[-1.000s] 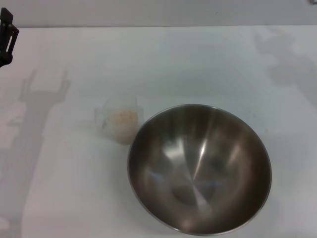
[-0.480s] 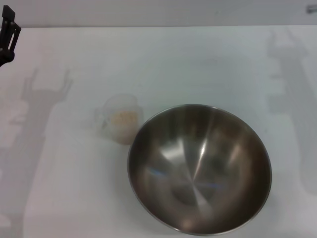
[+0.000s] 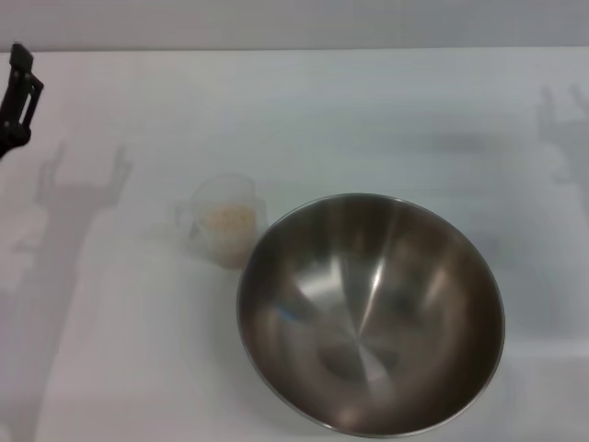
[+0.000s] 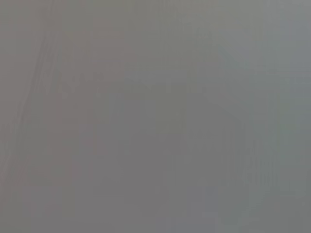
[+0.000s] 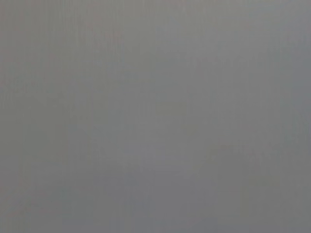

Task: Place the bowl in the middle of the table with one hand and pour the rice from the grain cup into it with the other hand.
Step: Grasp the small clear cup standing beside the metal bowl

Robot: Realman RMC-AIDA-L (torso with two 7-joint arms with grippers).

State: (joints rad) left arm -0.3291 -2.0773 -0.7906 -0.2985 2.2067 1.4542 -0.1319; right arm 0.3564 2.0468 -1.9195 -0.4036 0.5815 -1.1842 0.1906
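The large steel bowl (image 3: 370, 313) stands upright and empty on the white table (image 3: 368, 120), near the front, right of centre. The small frosted grain cup (image 3: 224, 224) stands just to its left, close to the bowl's rim, with beige rice (image 3: 229, 219) inside. Part of my left gripper (image 3: 18, 99) shows as a black piece at the far left edge, well away from the cup. My right gripper is out of view; only its shadow falls on the table at the far right. Both wrist views show plain grey and no objects.
The table's far edge (image 3: 294, 48) runs across the top of the head view. Arm shadows lie on the table at the left (image 3: 64, 212) and the far right (image 3: 561, 129).
The shadow of the right arm has slid to the right across the table. The left gripper has shifted slightly at the left edge. The bowl and cup have not moved.
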